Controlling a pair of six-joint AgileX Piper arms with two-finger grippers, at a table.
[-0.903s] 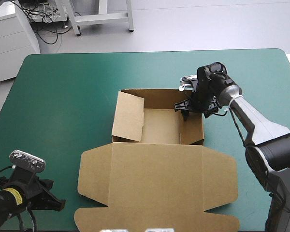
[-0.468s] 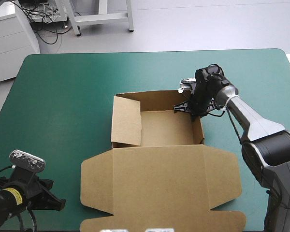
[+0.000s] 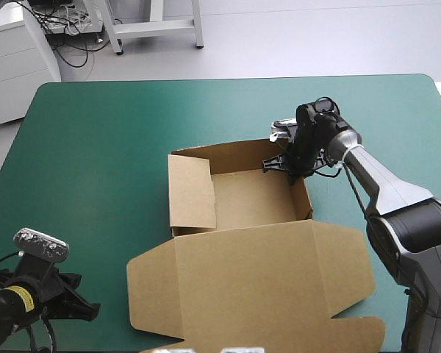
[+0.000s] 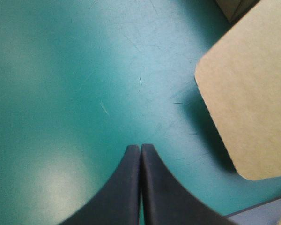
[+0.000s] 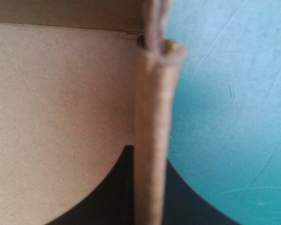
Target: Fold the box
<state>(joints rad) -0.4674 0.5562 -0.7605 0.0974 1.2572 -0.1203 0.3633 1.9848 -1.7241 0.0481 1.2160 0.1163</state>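
right gripper [image 3: 289, 166] is all but closed on the box [image 3: 250, 197] — its wrist view shows the black fingers [image 5: 103, 192] one inside and one outside the right wall [image 5: 152, 117], board pinched between them, at the wall's far end by the far-right corner. That wall runs far-to-near, so its long axis heads from the gripper back toward the robot. Box sits mid-table as an open tray, lid [image 3: 257, 283] lying open on the near side over the teal-green cover [image 3: 95, 147], left panel [image 3: 191, 193] tilted inward. Left gripper [image 4: 140, 147] is closed on nothing, over bare cover at the near left, near the lid's rounded corner, well apart from the tray — right arm looks like the one placed to work this wall
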